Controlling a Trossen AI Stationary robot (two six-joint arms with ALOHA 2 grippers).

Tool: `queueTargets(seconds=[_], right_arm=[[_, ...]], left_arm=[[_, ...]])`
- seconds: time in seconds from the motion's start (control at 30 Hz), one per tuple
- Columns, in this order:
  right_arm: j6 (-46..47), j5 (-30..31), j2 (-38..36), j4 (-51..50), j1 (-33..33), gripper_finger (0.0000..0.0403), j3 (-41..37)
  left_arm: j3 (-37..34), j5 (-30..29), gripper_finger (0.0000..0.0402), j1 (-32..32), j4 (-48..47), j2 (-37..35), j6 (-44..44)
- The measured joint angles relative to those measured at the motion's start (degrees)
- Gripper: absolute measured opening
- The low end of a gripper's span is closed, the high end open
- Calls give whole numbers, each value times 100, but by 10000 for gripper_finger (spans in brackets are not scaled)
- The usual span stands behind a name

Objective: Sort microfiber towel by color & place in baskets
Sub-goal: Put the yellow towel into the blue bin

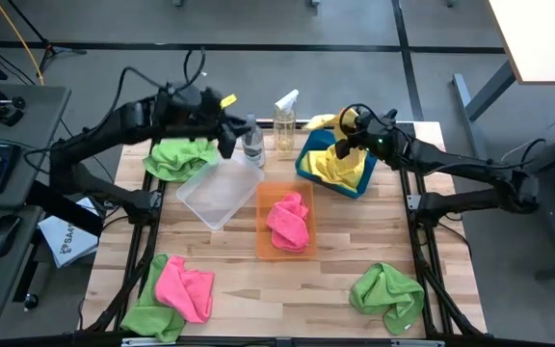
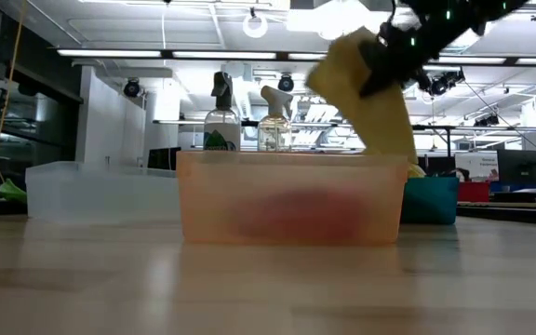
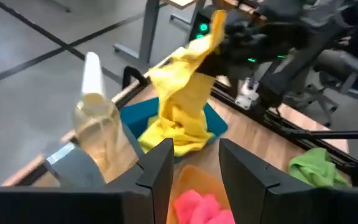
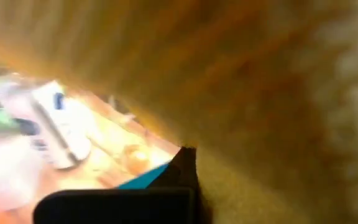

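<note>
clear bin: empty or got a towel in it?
Empty: the clear bin shows only bare plastic from above; the nearest green towel lies outside it.

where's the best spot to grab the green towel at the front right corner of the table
Take the green towel from straight above, at the raised fold near its middle. It lies crumpled in a loose heap on the wooden table, so the bunched ridge likely gives the fingers more to pinch than its flat edges. The black rail runs close beside it on the right. The right gripper, nearest, is busy holding a yellow towel over the teal basket.
</note>
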Motion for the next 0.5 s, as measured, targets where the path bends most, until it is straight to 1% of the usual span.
queueTargets(seconds=[0.07,0.13,0.2,0.27,0.37,0.5], right_arm=[[2,-74,36,315,-239,1,-259],[2,-107,122,344,-410,1,-407],[68,-172,289,298,-466,1,-508],[232,-458,505,191,-445,1,-600],[540,-938,905,154,-292,1,-649],[976,-1030,1451,143,-27,0,-653]], left_arm=[[-662,2,117,-120,567,-353,-122],[-1276,3,117,-204,1159,-667,-311],[-1793,7,117,-254,1643,-917,-578],[-2209,2,117,-261,2041,-1069,-821],[-2622,-1,117,-261,2343,-1216,-1127],[-2783,1,117,-241,2410,-1241,-1280]])
